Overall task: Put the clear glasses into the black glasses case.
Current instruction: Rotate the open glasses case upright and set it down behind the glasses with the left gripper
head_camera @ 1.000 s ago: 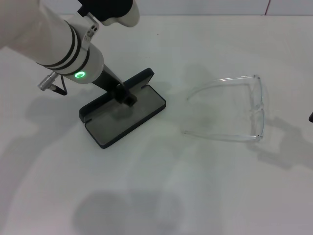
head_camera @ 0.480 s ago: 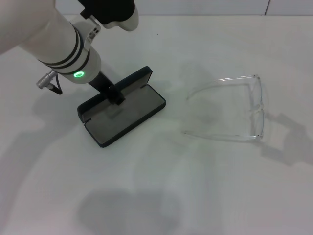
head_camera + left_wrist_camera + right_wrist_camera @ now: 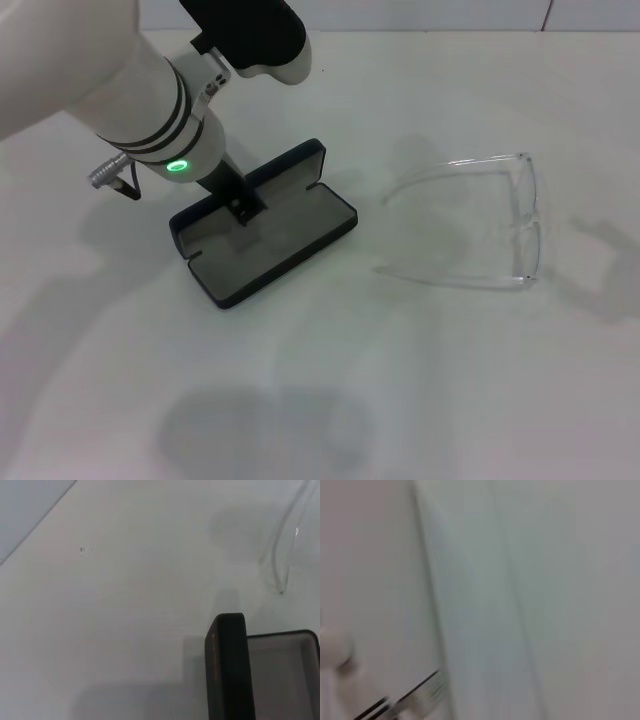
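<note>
The black glasses case (image 3: 285, 250) lies open left of the table's middle, grey lining up, with its lid (image 3: 285, 168) raised along the far side. My left gripper (image 3: 243, 204) comes down from the upper left and is shut on the lid at the hinge line. The left wrist view shows the lid's edge (image 3: 227, 665) and part of the lining (image 3: 285, 675). The clear glasses (image 3: 527, 215) rest to the right of the case with their arms unfolded and pointing toward it; one arm tip (image 3: 282, 555) shows in the left wrist view. The right gripper is out of view.
The white table (image 3: 400, 380) stretches in front of the case and glasses. Its far edge (image 3: 420, 29) runs along the top of the head view. A gap of bare table separates the case from the glasses.
The case has slid right and slightly toward me with my left gripper on its lid. The right gripper, at the right edge one second ago, has left the head view.
</note>
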